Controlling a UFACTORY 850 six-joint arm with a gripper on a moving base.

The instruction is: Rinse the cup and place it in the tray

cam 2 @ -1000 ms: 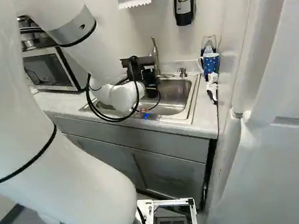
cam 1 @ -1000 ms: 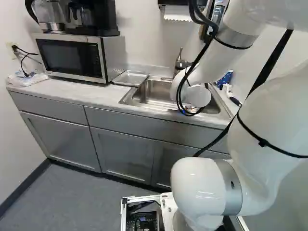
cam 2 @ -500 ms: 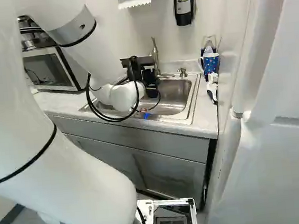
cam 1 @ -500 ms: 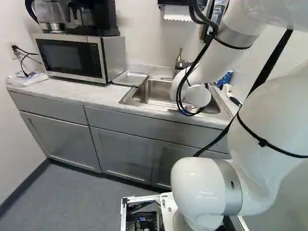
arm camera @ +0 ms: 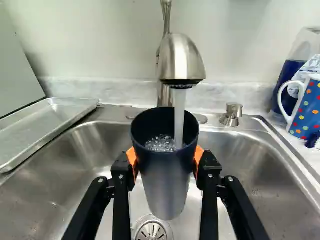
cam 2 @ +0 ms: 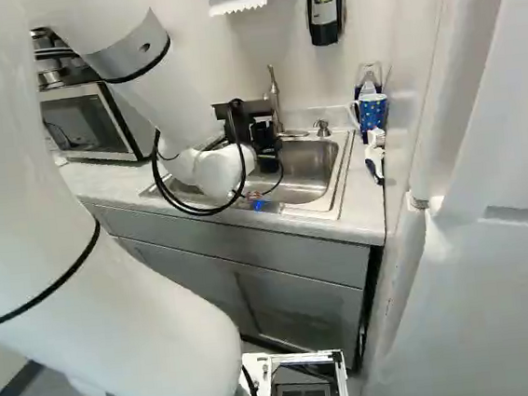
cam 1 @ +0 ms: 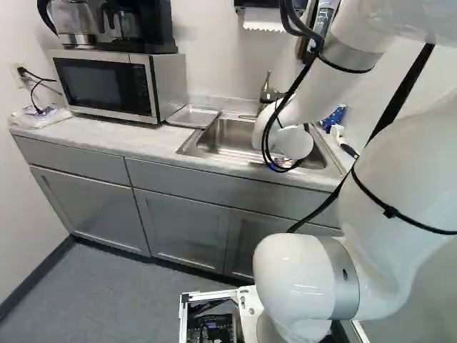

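Nothing I can make out has moved since the earlier frames: the base holds its place, and my arm (cam 1: 314, 93) keeps the same pose against its lowest joint. My gripper (arm camera: 166, 158) is closed around the dark cup (arm camera: 167, 187), an orange pad pressing either side of it. The cup sits upright between the fingers, over the sink (arm camera: 40, 200), its mouth under the faucet (arm camera: 180, 57). Water (arm camera: 179, 117) is running straight in and bubbling inside. So I've got the grasp done and the rinse under way; I'd call it mid-task. Emptying the cup, getting clear of the stream and setting it down are left. The tray (arm camera: 42, 125) waits off to one side of my gripper, well apart, just beside the basin, on the microwave (cam 1: 107, 86) side.
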